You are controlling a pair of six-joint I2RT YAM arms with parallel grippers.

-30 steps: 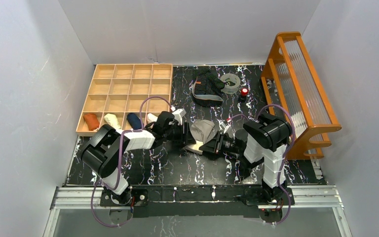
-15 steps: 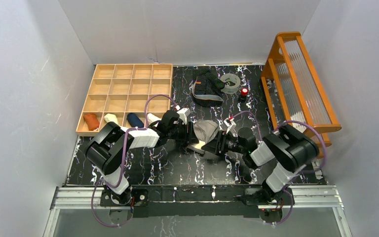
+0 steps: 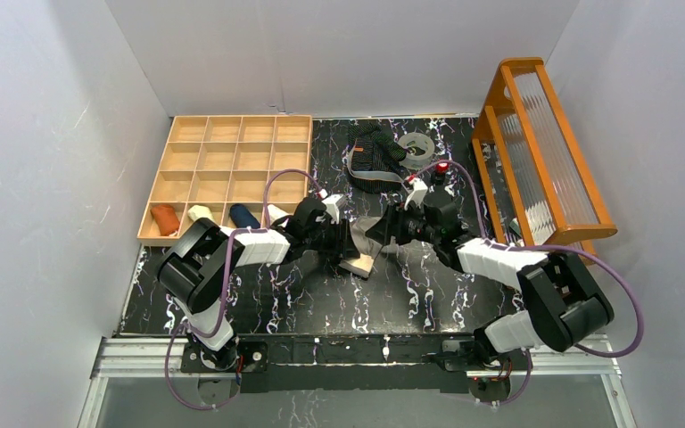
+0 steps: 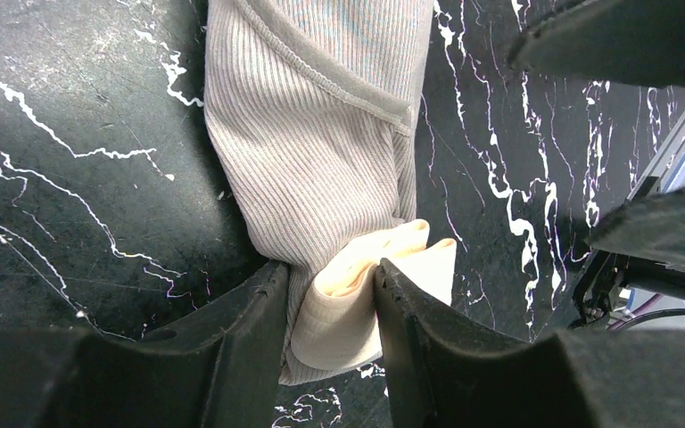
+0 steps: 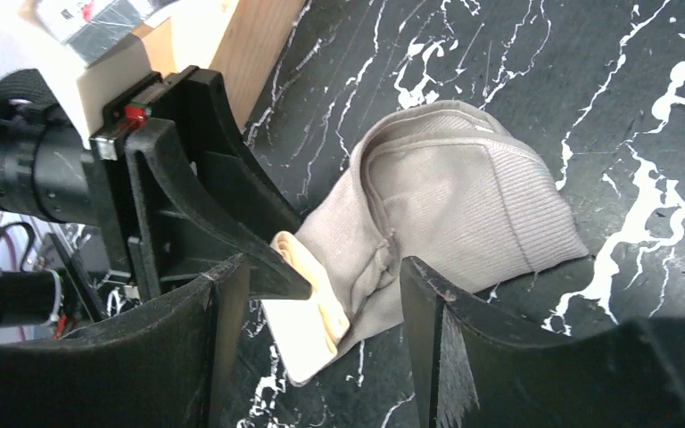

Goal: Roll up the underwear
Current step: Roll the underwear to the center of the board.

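Observation:
The beige-grey underwear (image 3: 359,260) lies bunched on the black marbled table between my two grippers. In the left wrist view its ribbed cloth (image 4: 321,134) runs away from the jaws, with a paler folded end pinched between them. My left gripper (image 3: 343,245) (image 4: 325,308) is shut on that end. My right gripper (image 3: 379,230) (image 5: 321,334) is open, its fingers spread above the same end of the garment (image 5: 464,205), holding nothing. The black striped underwear (image 3: 372,156) lies crumpled at the far middle of the table.
A clear tape ring (image 3: 417,147) and a small red-topped object (image 3: 441,167) sit beside the striped garment. A wooden compartment tray (image 3: 243,117) at far left holds several rolled items in its front row. An orange rack (image 3: 499,98) stands at right.
My right arm has swung from the near side of the beige garment round to its far right side, and the gripper has opened. My left gripper has kept its hold and barely moved.

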